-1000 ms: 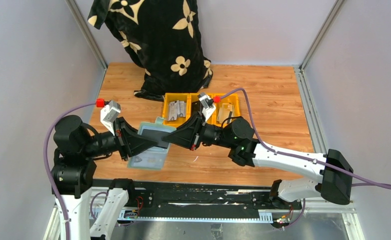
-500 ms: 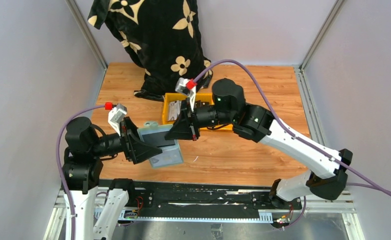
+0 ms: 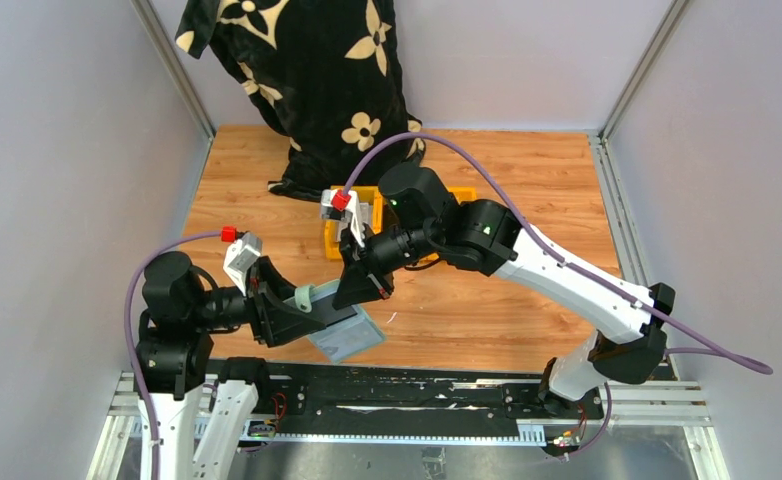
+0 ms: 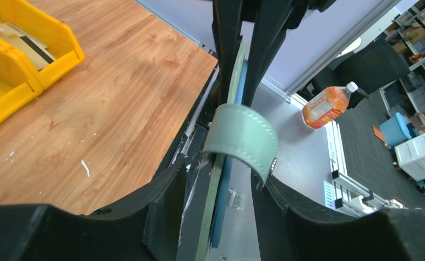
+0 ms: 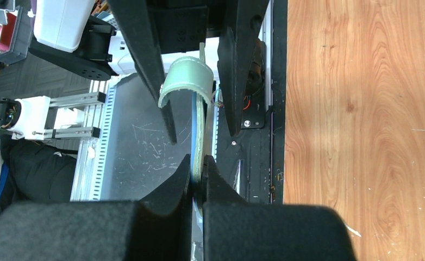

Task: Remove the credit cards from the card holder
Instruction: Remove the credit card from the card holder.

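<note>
Right gripper [image 5: 198, 169] pinching card holder [image 5: 184, 81] edge; card holder held on edge at near-left table [image 3: 527, 180] edge. Left gripper [image 4: 217, 179] spread, fingers either side.

We see a black cloth with cream flowers [image 3: 312, 90] draped at the far left of the wooden table [image 3: 537, 170], and yellow bins [image 4: 63, 51] just near of it. Beyond the table's edge we spot an orange bottle [image 4: 323, 107] with a white cap.
</note>
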Available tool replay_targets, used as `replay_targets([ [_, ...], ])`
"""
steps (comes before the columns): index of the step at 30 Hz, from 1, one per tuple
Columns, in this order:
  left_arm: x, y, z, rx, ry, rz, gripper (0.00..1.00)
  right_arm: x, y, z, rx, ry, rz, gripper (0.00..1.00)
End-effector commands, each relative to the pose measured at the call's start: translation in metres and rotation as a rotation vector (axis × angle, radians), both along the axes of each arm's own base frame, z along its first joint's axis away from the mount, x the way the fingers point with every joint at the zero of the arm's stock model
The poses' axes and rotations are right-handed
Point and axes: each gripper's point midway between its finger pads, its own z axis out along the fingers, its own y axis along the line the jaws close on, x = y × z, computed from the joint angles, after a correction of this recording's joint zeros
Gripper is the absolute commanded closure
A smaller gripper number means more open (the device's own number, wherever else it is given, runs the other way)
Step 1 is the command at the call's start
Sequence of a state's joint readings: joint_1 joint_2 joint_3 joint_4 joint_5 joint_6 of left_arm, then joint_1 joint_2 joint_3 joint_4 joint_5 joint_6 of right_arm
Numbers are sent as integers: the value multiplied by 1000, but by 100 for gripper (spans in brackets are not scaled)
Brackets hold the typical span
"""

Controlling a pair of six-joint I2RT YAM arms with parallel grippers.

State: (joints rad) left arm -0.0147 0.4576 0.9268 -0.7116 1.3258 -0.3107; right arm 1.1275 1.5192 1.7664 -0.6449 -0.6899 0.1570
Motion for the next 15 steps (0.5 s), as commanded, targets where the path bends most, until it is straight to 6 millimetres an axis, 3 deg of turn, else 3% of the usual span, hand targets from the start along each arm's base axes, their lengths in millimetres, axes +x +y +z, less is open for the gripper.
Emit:
replay_targets([
  [1, -12, -1, 0, -14, 0, -44, 49, -10, -6, 3, -27, -21, 54, 100],
  [8, -14, -1, 15, -19, -3, -45, 75, -13, -6, -4, -54, -26, 87, 100],
  [9, -16, -2, 17, -20, -11, -51, 73, -13, -5, -4, -54, -30, 89, 100],
  [12, -29, -2, 20, -27, -35, -82, 48, -10, -5, -3, -56, -41, 79, 100],
  [15, -38, -2, 16, -26, -67, -82, 44, -13, -7, 4, -40, -46, 93, 100],
])
